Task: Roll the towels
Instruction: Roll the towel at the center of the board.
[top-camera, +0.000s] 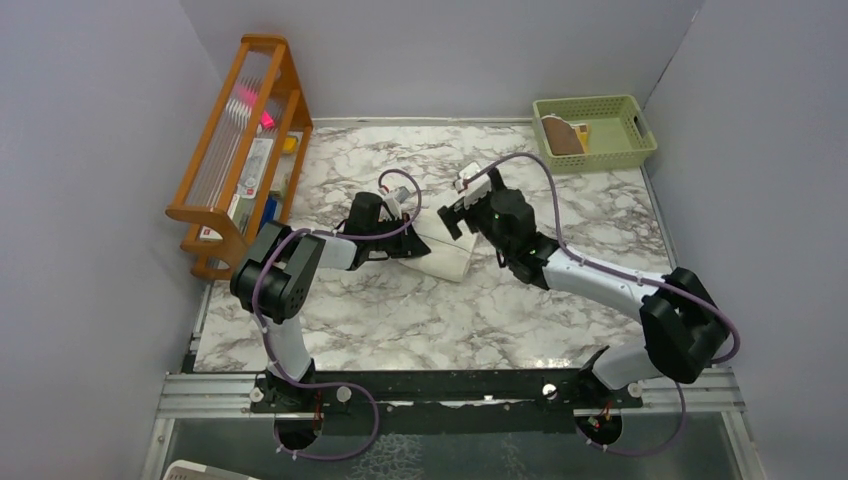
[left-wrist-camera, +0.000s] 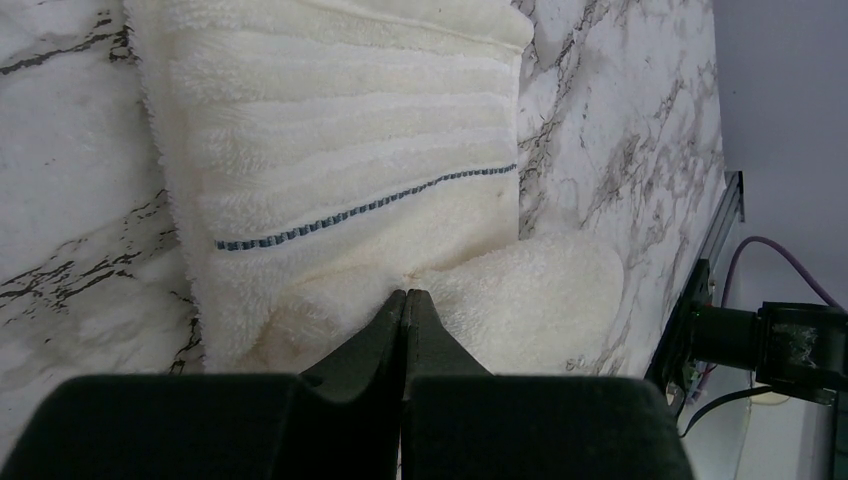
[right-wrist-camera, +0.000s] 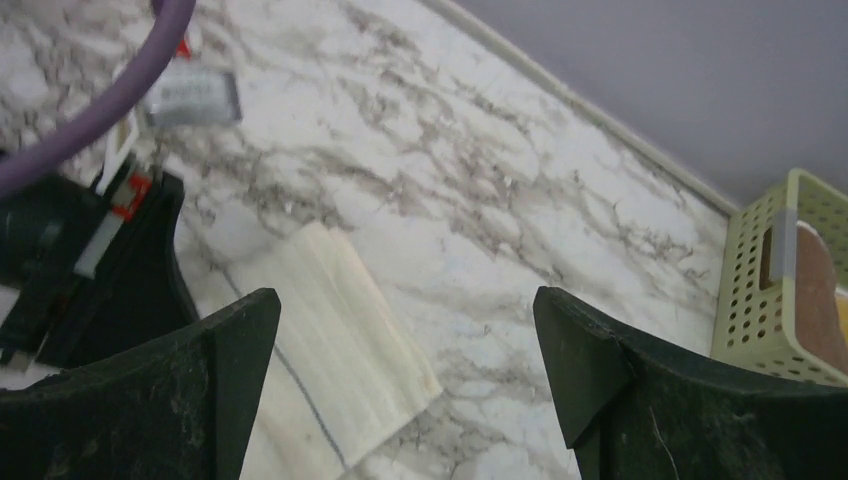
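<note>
1. My left gripper (left-wrist-camera: 405, 295) has its fingers pressed together with no gap. The tips sit in a pucker at the near edge of the cream towel (left-wrist-camera: 350, 150). The cloth gathers toward them, so I judge they have a pinch of that edge.
2. From those tips the towel runs away toward the top of the left wrist frame. Its blue stitched stripe (left-wrist-camera: 370, 207) crosses it from lower left to upper right, and a thick folded lobe bulges just right of the tips. I read the long axis as leading away from the left fingers, so a roll would travel that way.
3. My right gripper (right-wrist-camera: 405, 305) has its fingers spread wide and holds nothing. It hangs above the marble table (top-camera: 400, 320). In its own view the towel lies in the lower middle of the frame, between the 2 fingers but nearer the one at the left of the frame.
4. In the top view the towel sits at mid-frame between the 2 wrists. The left gripper touches it, and the right one is just beside its upper right edge and raised off it. The left is the nearer arm.
5. The brown towel (top-camera: 563, 135) is in the green basket (top-camera: 600, 158) at the upper right, well apart from both grippers. The right arm is the closer one to it.
6. My judgement is that the coming move depends on the right fingers dropping down and left onto the cream towel while the left pinch anchors the near edge.
</note>
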